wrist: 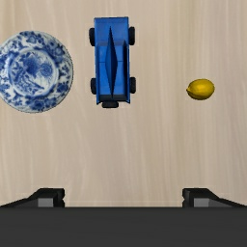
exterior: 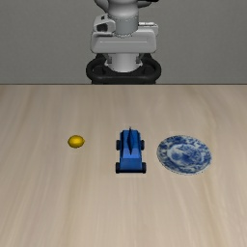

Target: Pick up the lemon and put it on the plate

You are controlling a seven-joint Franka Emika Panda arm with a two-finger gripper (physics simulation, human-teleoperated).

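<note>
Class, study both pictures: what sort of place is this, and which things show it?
Probably a simulated robot test bench: a pale wooden table, a robot arm standing at its edge, and unrelated props, a lemon, a blue toy car and a blue-patterned plate.

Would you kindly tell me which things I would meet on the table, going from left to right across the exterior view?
lemon → toy car → plate
</note>
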